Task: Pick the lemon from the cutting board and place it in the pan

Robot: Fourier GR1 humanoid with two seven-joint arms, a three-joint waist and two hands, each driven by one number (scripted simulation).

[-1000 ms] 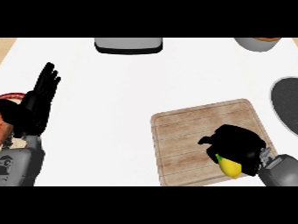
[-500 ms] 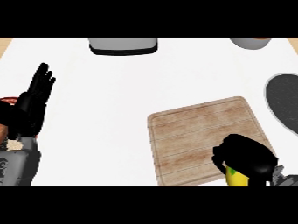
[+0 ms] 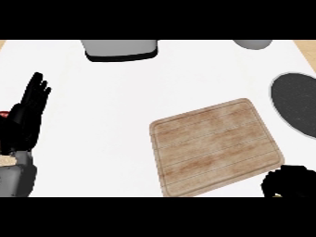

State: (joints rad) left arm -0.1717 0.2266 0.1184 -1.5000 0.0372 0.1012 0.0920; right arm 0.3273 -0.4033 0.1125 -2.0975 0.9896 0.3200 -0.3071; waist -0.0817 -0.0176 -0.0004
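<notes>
we see no lemon on board [image 3: 215,143], likely hidden in right robot hand [image 3: 296,181] at its near-right corner, grip unclear | pan [image 3: 307,104] right of board | left robot hand [image 3: 27,115] spread, parked left, clear of path

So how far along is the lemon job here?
Done: the cutting board is bare, so the lemon is picked. In hand: the right hand, fingers curled at the lower edge, likely hides it. Left: the pan holds nothing yet. The left hand rests open at left.
</notes>
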